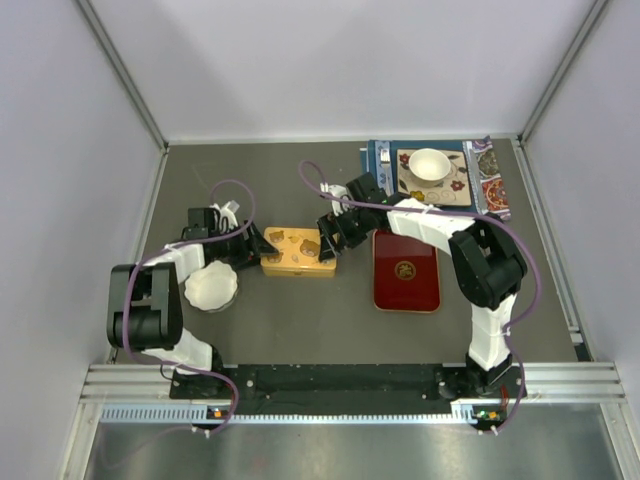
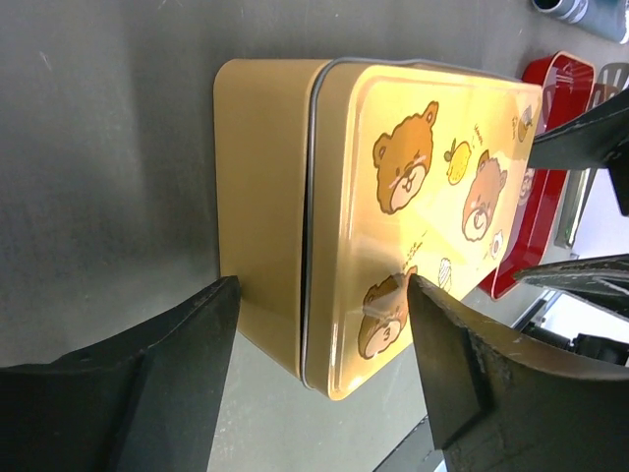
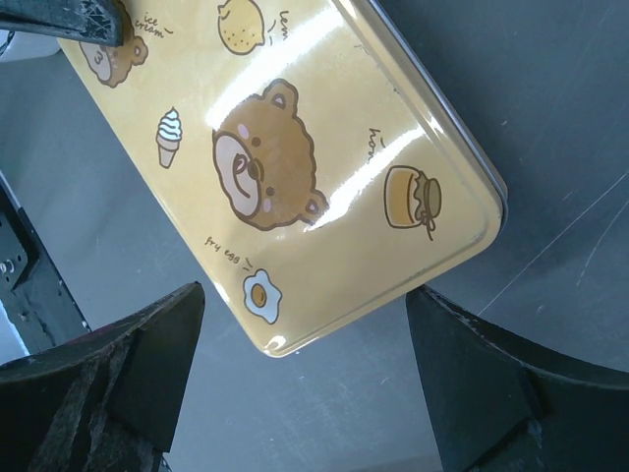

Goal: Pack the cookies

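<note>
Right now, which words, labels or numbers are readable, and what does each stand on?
"fry egg": yellow tin lid, beside the fried egg.
"ice cream": same lid, above the cone.
"Lem": same lid, by the lemon, cut by the frame.
"hon...": by the honey jar, rest lost in glare.
Emblem on the red tray: too small to read.

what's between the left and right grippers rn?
The yellow bear tin, lid on, sits between the left gripper and right gripper, one at each end. Clearest in the top view.
</note>
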{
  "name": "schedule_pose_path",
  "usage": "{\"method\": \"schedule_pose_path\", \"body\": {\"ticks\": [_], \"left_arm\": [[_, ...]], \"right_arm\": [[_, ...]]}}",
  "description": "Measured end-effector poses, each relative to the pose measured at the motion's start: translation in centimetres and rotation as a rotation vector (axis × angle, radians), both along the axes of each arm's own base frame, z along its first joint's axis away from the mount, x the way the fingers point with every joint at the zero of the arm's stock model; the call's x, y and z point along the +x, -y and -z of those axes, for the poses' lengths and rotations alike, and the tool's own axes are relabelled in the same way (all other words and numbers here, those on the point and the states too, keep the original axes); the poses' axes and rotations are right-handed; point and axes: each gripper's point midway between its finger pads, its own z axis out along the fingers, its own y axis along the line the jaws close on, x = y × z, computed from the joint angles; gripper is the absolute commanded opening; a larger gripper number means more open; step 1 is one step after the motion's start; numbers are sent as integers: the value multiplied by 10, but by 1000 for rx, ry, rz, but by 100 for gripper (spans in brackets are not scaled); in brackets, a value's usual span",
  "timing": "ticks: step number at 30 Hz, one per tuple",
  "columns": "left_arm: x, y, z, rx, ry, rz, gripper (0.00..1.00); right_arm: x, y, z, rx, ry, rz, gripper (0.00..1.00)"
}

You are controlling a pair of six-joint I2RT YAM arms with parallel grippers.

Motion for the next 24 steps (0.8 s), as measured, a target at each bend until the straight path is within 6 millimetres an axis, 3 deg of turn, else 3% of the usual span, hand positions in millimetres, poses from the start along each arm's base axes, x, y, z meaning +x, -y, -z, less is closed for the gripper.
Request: {"method": "schedule_pose_path", "body": {"ticks": [3,19,24], "left_arm": [[-1,0,1,-1,-1,1,66],[0,1,1,-8,16,2,59],[0,1,0,-10,20,1,62]], "right_arm": [[1,-1,-2,4,5,0,84],[-1,-2,-3,-5,4,-3,84],[-1,-1,-2,-7,0,-4,84]]}}
